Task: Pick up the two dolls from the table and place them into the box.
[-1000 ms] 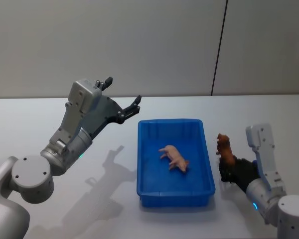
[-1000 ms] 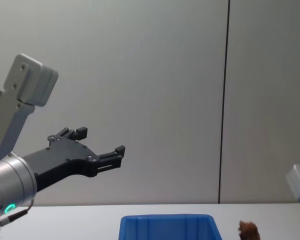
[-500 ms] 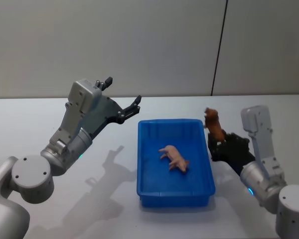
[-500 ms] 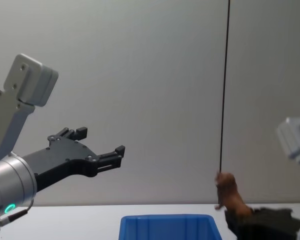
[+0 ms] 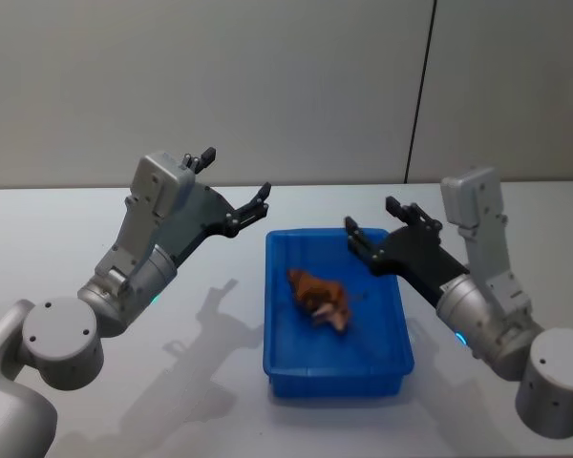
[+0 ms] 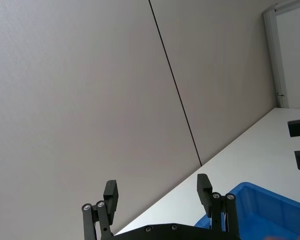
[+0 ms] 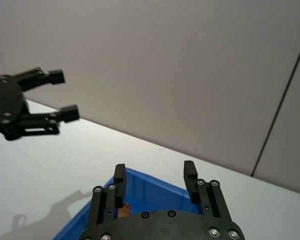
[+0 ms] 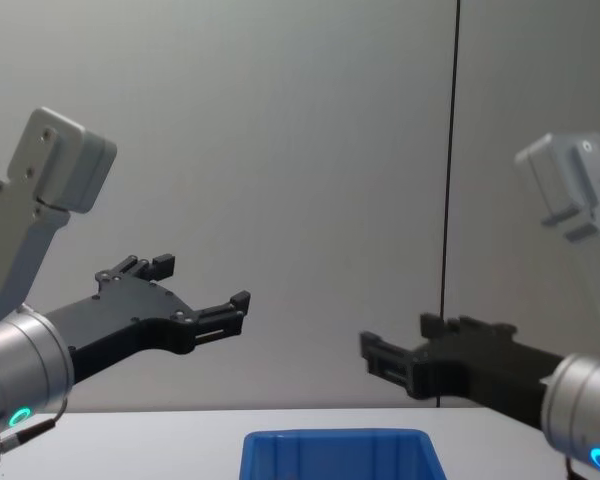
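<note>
Blue box (image 5: 336,380) sits on the white desk (image 5: 67,229); inside it we find the brown doll (image 5: 310,284) lying against the pink doll (image 5: 341,322). Right gripper (image 5: 371,215) hovers over the box's far edge, fingers spread wide and empty. Left gripper (image 5: 237,174) hangs left of the box, fingers likewise apart and empty.

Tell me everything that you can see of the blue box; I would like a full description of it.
The blue box is a rectangular bin that looks like glossy plastic, with a thick rolled rim. It stands upright on the white table. Inside it, a brown doll lies against a pink doll on its floor. The right pincer hangs open over its far right corner and does not touch it.
</note>
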